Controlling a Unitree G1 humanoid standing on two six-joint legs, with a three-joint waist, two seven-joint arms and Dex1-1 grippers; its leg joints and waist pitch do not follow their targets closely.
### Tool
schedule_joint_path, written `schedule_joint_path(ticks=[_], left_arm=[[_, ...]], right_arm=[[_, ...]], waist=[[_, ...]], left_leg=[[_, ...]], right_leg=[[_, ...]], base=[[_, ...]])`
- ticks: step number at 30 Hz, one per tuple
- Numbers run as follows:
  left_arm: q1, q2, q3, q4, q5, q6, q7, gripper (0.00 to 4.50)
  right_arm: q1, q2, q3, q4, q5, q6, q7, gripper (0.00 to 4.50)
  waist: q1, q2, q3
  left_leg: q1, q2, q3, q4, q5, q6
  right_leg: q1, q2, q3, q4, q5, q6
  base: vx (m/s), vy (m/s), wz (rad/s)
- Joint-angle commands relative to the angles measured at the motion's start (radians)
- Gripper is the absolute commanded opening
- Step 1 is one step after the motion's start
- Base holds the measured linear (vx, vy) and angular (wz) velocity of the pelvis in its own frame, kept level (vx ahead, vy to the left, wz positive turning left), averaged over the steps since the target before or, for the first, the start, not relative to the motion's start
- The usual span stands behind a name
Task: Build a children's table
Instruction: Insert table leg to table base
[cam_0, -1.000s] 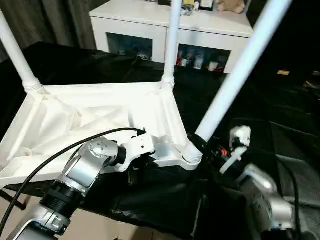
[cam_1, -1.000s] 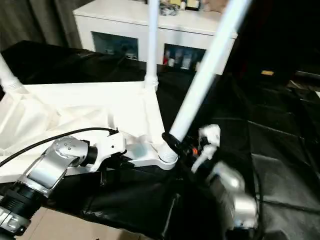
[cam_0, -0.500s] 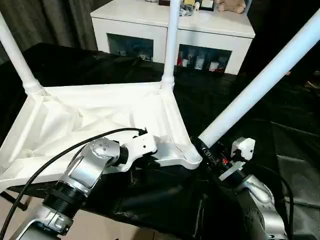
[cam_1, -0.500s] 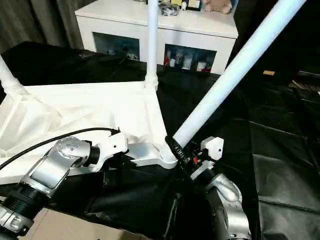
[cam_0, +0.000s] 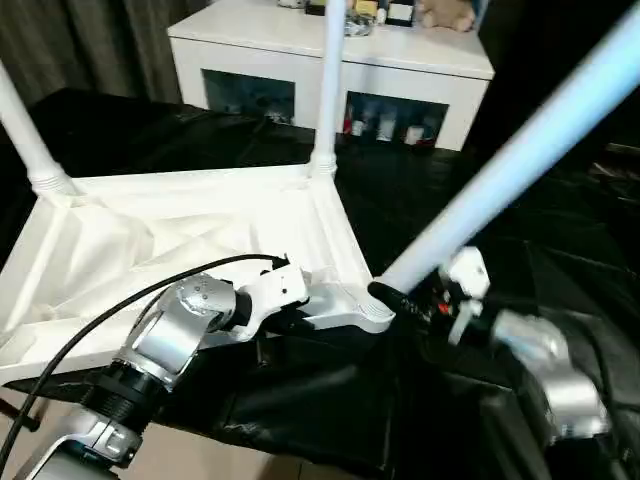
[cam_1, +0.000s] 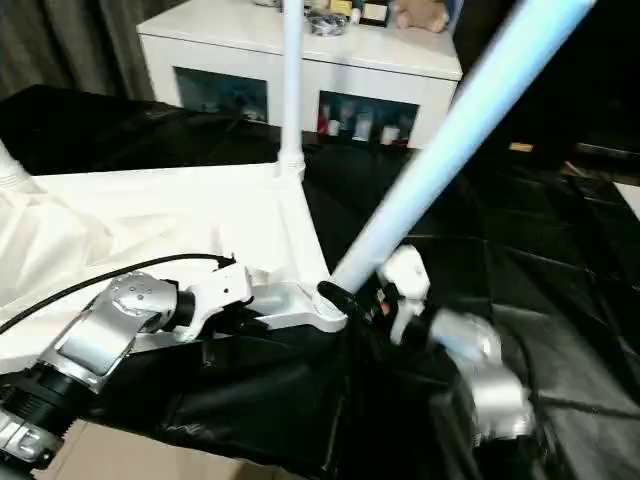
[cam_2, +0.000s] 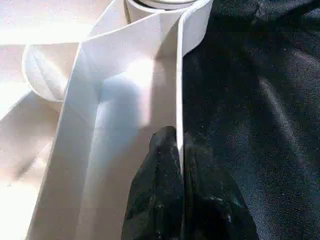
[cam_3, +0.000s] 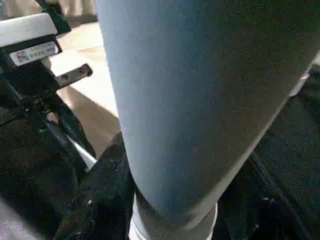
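Nearest me, my left hand (cam_2: 181, 200) is pinched shut on the thin rim of the children's table (cam_0: 200, 240), one black finger on each side of the wall near the close corner. The table lies upside down on the black-covered tabletop (cam_0: 560, 260), ribbed underside up. Just to the right, my right hand (cam_0: 400, 298) is clamped around the base of a white leg (cam_0: 520, 160), which leans steeply away to the right with its foot at the near corner socket (cam_0: 372, 312). Farther back, two legs stand upright in their corners: one at far left (cam_0: 25, 130), one at the far corner (cam_0: 325, 90). Behind everything stands a white cabinet (cam_0: 330, 60) with glass doors.
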Motion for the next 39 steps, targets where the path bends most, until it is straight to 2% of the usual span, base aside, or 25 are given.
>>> schedule_joint_path(ticks=[1, 3, 4, 5, 7, 8, 9, 10, 11, 12, 14, 18, 20, 22, 24, 25, 26, 28, 30, 32, 33, 34, 37, 39], left_arm=[[-0.018, -0.013, 0.047, -0.034, -0.042, -0.030, 0.023, 0.00], [-0.017, -0.009, 0.043, -0.039, -0.044, -0.028, 0.012, 0.00], [-0.015, -0.003, 0.036, -0.045, -0.043, -0.026, -0.001, 0.00], [-0.015, -0.003, 0.035, -0.045, -0.043, -0.026, -0.002, 0.00], [-0.015, -0.001, 0.031, -0.047, -0.042, -0.026, -0.006, 0.00], [-0.016, 0.002, 0.025, -0.049, -0.040, -0.024, -0.008, 0.00], [-0.016, 0.002, 0.023, -0.049, -0.040, -0.024, -0.008, 0.00], [-0.016, 0.002, 0.023, -0.049, -0.040, -0.024, -0.008, 0.00], [-0.017, 0.002, 0.021, -0.049, -0.039, -0.024, -0.010, 0.00], [-0.018, 0.002, 0.020, -0.049, -0.039, -0.024, -0.010, 0.00], [-0.018, 0.002, 0.019, -0.051, -0.038, -0.023, -0.010, 0.00], [-0.021, -0.001, 0.019, -0.056, -0.043, -0.014, -0.021, 0.00], [-0.021, -0.001, 0.019, -0.057, -0.043, -0.012, -0.022, 0.00], [-0.019, 0.000, 0.018, -0.064, -0.051, -0.003, -0.033, 0.00], [-0.015, 0.001, 0.018, -0.072, -0.056, 0.004, -0.041, 0.00], [-0.014, 0.002, 0.018, -0.073, -0.056, 0.004, -0.042, 0.00], [-0.014, 0.002, 0.018, -0.073, -0.056, 0.004, -0.042, 0.00], [-0.012, 0.004, 0.018, -0.075, -0.053, 0.004, -0.040, 0.00], [-0.010, 0.008, 0.021, -0.075, -0.049, 0.002, -0.030, 0.00], [-0.009, 0.009, 0.025, -0.071, -0.045, 0.000, -0.017, 0.00], [-0.009, 0.010, 0.026, -0.070, -0.044, -0.002, -0.013, 0.00], [-0.009, 0.012, 0.028, -0.068, -0.042, -0.001, -0.005, 0.00], [-0.007, 0.012, 0.031, -0.067, -0.040, -0.005, 0.005, 0.00], [-0.005, 0.011, 0.034, -0.067, -0.039, -0.006, 0.014, 0.00]], right_arm=[[0.054, -0.014, 0.110, 0.099, -0.044, 0.162, 0.043, 1.86], [0.024, -0.024, 0.115, 0.100, -0.047, 0.206, 0.058, 1.86], [-0.018, -0.045, 0.129, 0.104, -0.048, 0.267, 0.093, 1.86], [-0.023, -0.048, 0.131, 0.105, -0.047, 0.274, 0.098, 1.86], [-0.042, -0.060, 0.138, 0.106, -0.041, 0.296, 0.123, 1.86], [-0.070, -0.075, 0.147, 0.103, -0.028, 0.330, 0.158, 1.86], [-0.083, -0.082, 0.152, 0.101, -0.021, 0.347, 0.180, 1.86], [-0.083, -0.082, 0.152, 0.101, -0.021, 0.347, 0.180, 1.86], [-0.105, -0.103, 0.172, 0.089, -0.011, 0.377, 0.231, 1.86], [-0.112, -0.111, 0.180, 0.083, -0.009, 0.389, 0.251, 1.86], [-0.121, -0.124, 0.192, 0.074, -0.002, 0.407, 0.281, 1.86], [-0.149, -0.161, 0.237, 0.047, 0.016, 0.509, 0.374, 1.86], [-0.150, -0.159, 0.240, 0.055, 0.011, 0.510, 0.372, 1.86], [-0.155, -0.132, 0.232, 0.123, -0.033, 0.463, 0.322, 1.86], [-0.166, -0.098, 0.217, 0.215, -0.096, 0.384, 0.222, 1.86], [-0.170, -0.082, 0.204, 0.252, -0.110, 0.368, 0.179, 1.86], [-0.170, -0.082, 0.204, 0.252, -0.110, 0.368, 0.179, 1.86], [-0.165, -0.070, 0.198, 0.269, -0.116, 0.359, 0.150, 1.86], [-0.132, -0.065, 0.192, 0.233, -0.111, 0.361, 0.148, 1.86], [-0.104, -0.061, 0.185, 0.226, -0.120, 0.334, 0.132, 1.86], [-0.095, -0.059, 0.184, 0.229, -0.126, 0.312, 0.125, 1.86], [-0.075, -0.048, 0.170, 0.234, -0.129, 0.273, 0.097, 1.86], [-0.050, -0.026, 0.141, 0.231, -0.119, 0.254, 0.050, 1.86], [-0.031, -0.007, 0.114, 0.226, -0.117, 0.208, 0.002, 1.86]], waist=[[0.004, -0.004, -0.019], [0.005, -0.005, -0.021], [0.002, -0.006, -0.020], [0.002, -0.006, -0.023], [0.005, -0.003, -0.024], [0.005, -0.006, -0.027], [0.006, -0.007, -0.027], [0.009, -0.006, -0.029], [0.010, -0.005, -0.029], [0.011, -0.006, -0.031], [0.018, -0.005, -0.032], [0.025, -0.006, -0.032], [0.032, -0.003, -0.031], [0.037, -0.002, -0.032], [0.036, -0.002, -0.031], [0.031, -0.002, -0.026], [0.025, -0.001, -0.019], [0.020, -0.002, -0.018], [0.015, -0.002, -0.022], [0.015, -0.004, -0.021], [0.014, -0.005, -0.021], [0.015, -0.006, -0.022], [0.013, -0.008, -0.019], [0.010, -0.007, -0.018]], left_leg=[[-0.008, 0.041, -0.016, -0.092, -0.297, 0.040], [-0.008, 0.042, -0.017, -0.092, -0.291, 0.036], [-0.010, 0.041, -0.018, -0.094, -0.288, 0.036], [-0.011, 0.041, -0.018, -0.093, -0.277, 0.037], [-0.005, 0.044, -0.013, -0.089, -0.260, 0.039], [-0.011, 0.042, -0.014, -0.089, -0.229, 0.042], [-0.011, 0.042, -0.013, -0.089, -0.220, 0.044], [-0.006, 0.044, -0.011, -0.085, -0.205, 0.049], [-0.006, 0.044, -0.010, -0.083, -0.195, 0.052], [-0.011, 0.044, -0.010, -0.083, -0.169, 0.056], [-0.008, 0.045, -0.006, -0.079, -0.142, 0.064], [-0.004, 0.044, -0.004, -0.077, -0.127, 0.070], [-0.001, 0.048, -0.003, -0.078, -0.136, 0.069], [-0.001, 0.048, -0.003, -0.080, -0.141, 0.052], [0.001, 0.047, -0.002, -0.082, -0.157, 0.038], [-0.002, 0.046, -0.004, -0.087, -0.189, 0.023], [0.002, 0.046, -0.008, -0.095, -0.261, 0.003], [0.014, 0.048, -0.013, -0.098, -0.342, -0.013], [0.010, 0.050, -0.017, -0.101, -0.333, -0.014], [0.010, 0.050, -0.014, -0.101, -0.310, -0.006], [0.009, 0.050, -0.013, -0.101, -0.312, -0.004], [0.009, 0.049, -0.013, -0.100, -0.316, -0.004], [0.009, 0.048, -0.015, -0.103, -0.351, -0.006], [0.009, 0.048, -0.018, -0.105, -0.372, -0.009]], right_leg=[[0.023, -0.069, 0.038, -0.103, -0.392, -0.139], [0.022, -0.070, 0.038, -0.104, -0.393, -0.136], [0.025, -0.068, 0.037, -0.101, -0.390, -0.138], [0.028, -0.068, 0.036, -0.099, -0.376, -0.141], [0.022, -0.070, 0.039, -0.099, -0.334, -0.153], [0.031, -0.068, 0.037, -0.092, -0.281, -0.168], [0.032, -0.068, 0.036, -0.091, -0.267, -0.171], [0.029, -0.069, 0.037, -0.089, -0.231, -0.183], [0.029, -0.068, 0.037, -0.087, -0.211, -0.190], [0.037, -0.068, 0.035, -0.081, -0.169, -0.202], [0.037, -0.068, 0.034, -0.077, -0.109, -0.221], [0.040, -0.067, 0.034, -0.074, -0.086, -0.232], [0.037, -0.069, 0.034, -0.076, -0.103, -0.236], [0.038, -0.071, 0.034, -0.076, -0.112, -0.233], [0.036, -0.071, 0.033, -0.078, -0.126, -0.233], [0.033, -0.073, 0.033, -0.083, -0.175, -0.225], [0.031, -0.072, 0.032, -0.093, -0.278, -0.204], [0.025, -0.075, 0.033, -0.103, -0.392, -0.172], [0.029, -0.074, 0.034, -0.102, -0.369, -0.161], [0.028, -0.071, 0.036, -0.098, -0.305, -0.171], [0.027, -0.072, 0.036, -0.099, -0.304, -0.172], [0.027, -0.073, 0.036, -0.100, -0.314, -0.172], [0.023, -0.073, 0.037, -0.107, -0.384, -0.152], [0.020, -0.074, 0.036, -0.111, -0.425, -0.138]], base=[[0.000, 0.000, 0.00], [0.000, 0.000, 0.00], [0.000, 0.000, 0.00], [0.000, 0.000, 0.00], [0.000, 0.000, 0.00], [0.000, 0.000, 0.00], [0.000, 0.000, 0.00], [0.000, 0.000, 0.00], [0.000, 0.000, 0.00], [0.000, 0.000, 0.00], [0.000, 0.000, 0.00], [0.000, 0.000, 0.00], [0.000, 0.000, 0.00], [0.000, 0.000, 0.00], [0.000, 0.000, 0.00], [0.000, 0.000, 0.00], [0.000, 0.000, 0.00], [0.000, 0.000, 0.00], [0.000, 0.000, 0.00], [0.000, 0.000, 0.00], [0.000, 0.000, 0.00], [0.000, 0.000, 0.00], [0.000, 0.000, 0.00], [0.000, 0.000, 0.00]])
